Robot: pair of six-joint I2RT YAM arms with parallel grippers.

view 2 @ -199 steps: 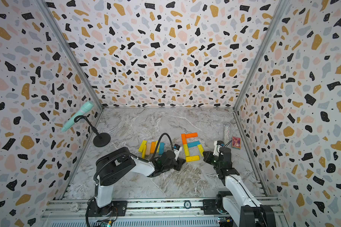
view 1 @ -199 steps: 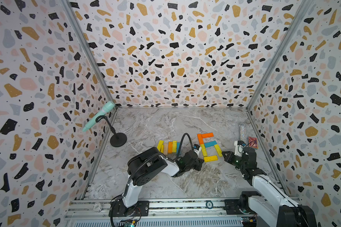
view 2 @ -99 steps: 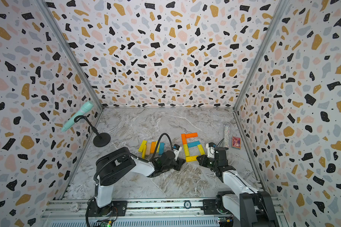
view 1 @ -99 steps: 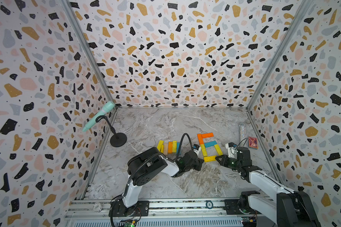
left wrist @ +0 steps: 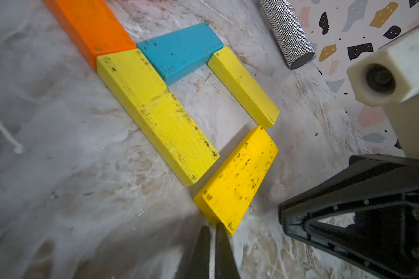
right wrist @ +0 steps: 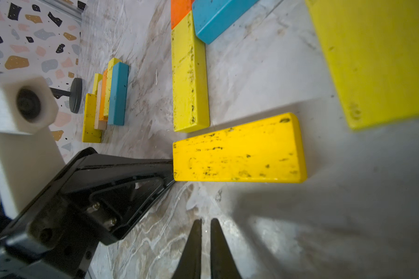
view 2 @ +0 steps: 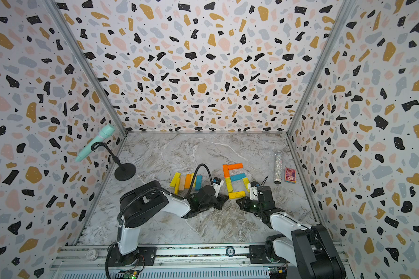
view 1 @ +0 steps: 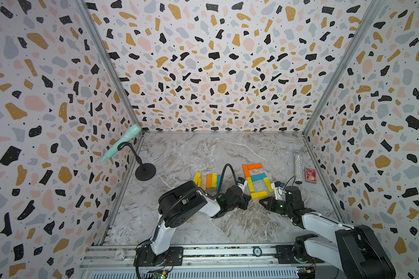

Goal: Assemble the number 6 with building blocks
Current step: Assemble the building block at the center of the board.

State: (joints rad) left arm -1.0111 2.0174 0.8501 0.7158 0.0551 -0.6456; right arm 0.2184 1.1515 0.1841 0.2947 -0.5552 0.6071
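The building blocks form a figure on the marble floor: two orange ones (view 1: pixel 246 170), a blue one (view 1: pixel 258 176), a pale yellow one on either side (view 1: pixel 250 185) and a deep yellow one (view 1: pixel 259 194) along the near edge. Spare blocks (view 1: pixel 207 181) lie in a row to the left. My left gripper (left wrist: pixel 211 229) is shut, and its tips touch the left end of the deep yellow block (left wrist: pixel 237 181). My right gripper (right wrist: pixel 205 221) is shut on nothing, low over the floor just in front of that block (right wrist: pixel 240 154) and apart from it.
A glittery tube (view 1: pixel 298 166) and a small red patterned box (view 1: pixel 310 175) lie by the right wall. A mint microphone (view 1: pixel 121 142) on a black stand (view 1: pixel 144 171) sits at the left wall. Both arms lie low, their tips close together in front of the figure.
My right gripper has swung left and nearer, from beside the right-hand yellow block to the front of the deep yellow one. The left arm has stayed put.
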